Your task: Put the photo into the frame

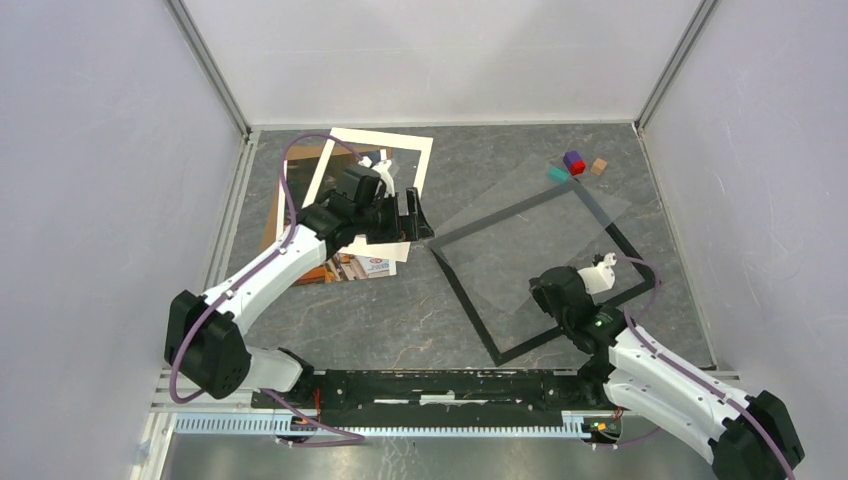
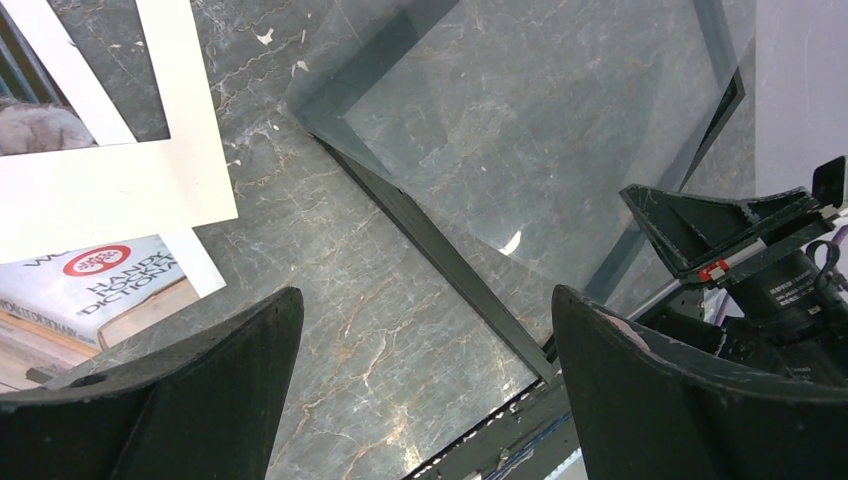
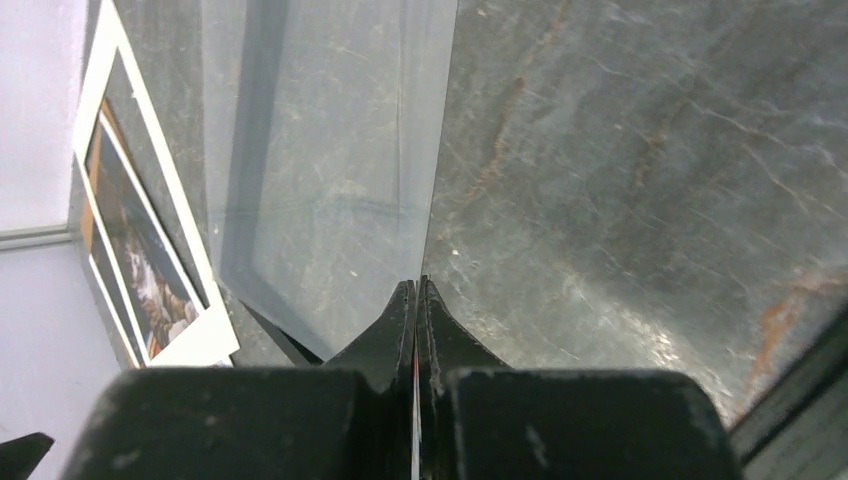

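The right pincer [image 3: 415, 287] is clenched at the edge of the clear sheet [image 3: 320, 180], while the left pincer [image 2: 425, 300] hangs released, the photo [image 2: 35, 130] to its left.

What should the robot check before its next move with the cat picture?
1. Left gripper open and empty: ok.
2. Right gripper shut: ok.
3. Right gripper really pinching the clear sheet: cannot tell; the sheet's edge runs right up to its tips.
4. Frame uncovered for the photo: not ok; the clear sheet lies askew across it.
5. Photo free to grab: not ok; the white mat lies on top of it.
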Available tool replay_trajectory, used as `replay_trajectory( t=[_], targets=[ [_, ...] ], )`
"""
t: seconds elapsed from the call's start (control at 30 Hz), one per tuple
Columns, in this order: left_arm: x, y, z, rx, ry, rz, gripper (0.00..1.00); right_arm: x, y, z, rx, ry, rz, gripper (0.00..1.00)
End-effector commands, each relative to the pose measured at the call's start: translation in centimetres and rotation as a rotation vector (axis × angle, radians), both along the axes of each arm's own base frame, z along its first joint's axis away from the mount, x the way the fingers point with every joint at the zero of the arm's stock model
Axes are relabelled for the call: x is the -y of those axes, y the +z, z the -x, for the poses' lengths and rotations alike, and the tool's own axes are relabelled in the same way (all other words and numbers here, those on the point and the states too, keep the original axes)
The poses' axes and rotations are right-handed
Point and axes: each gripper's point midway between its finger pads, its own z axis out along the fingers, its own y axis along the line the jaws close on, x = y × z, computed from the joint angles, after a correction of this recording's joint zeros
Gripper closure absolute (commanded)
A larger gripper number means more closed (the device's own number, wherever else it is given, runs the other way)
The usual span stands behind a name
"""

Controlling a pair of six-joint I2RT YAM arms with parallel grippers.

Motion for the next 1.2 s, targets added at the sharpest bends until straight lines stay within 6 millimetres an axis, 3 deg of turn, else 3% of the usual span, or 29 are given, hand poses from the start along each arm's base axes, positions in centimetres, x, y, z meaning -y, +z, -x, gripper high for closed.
replay_trajectory(
  t=[0.0,0.1,0.5,0.63,0.73,0.8,0.93,1.0,1.17],
  targets=[
    [0.5,0.7,-0.5,0.021,-0.028,0.049,0.00,1.5,-0.1,1.0,-0.037,-0.102,0.003,1.00],
    [1.0,0.0,-0.2,-0.025,-0.041,0.096,0.00,1.6,0.6,0.9,-0.011,-0.114,-0.017,1.00],
    [6.9,-4.7,2.4,-0.425,-0.023,0.503,0.02,1.8,1.7,0.8,0.037,-0.116,-0.044,1.00],
    [8.0,-5.9,3.4,-0.452,0.027,0.546,0.09,0.7,1.2,0.4,0.079,-0.087,-0.117,1.00],
    [9.7,-5.5,4.8,-0.437,0.020,0.566,0.12,0.0,2.0,-0.2,0.126,-0.074,-0.164,1.00],
    [10.7,-5.1,5.5,-0.401,-0.011,0.559,0.15,-0.1,2.2,-0.2,0.128,-0.073,-0.166,1.00],
    [12.1,-5.6,6.6,-0.245,-0.124,0.452,0.29,-0.7,2.4,-0.3,0.127,-0.059,-0.191,1.00],
    [12.1,-5.7,7.3,-0.120,-0.188,0.369,0.29,-0.8,2.4,-0.3,0.122,-0.056,-0.193,1.00],
    [10.7,-4.2,7.4,0.238,-0.310,0.106,0.18,-0.6,2.1,0.0,0.108,-0.062,-0.193,1.00]
  ],
)
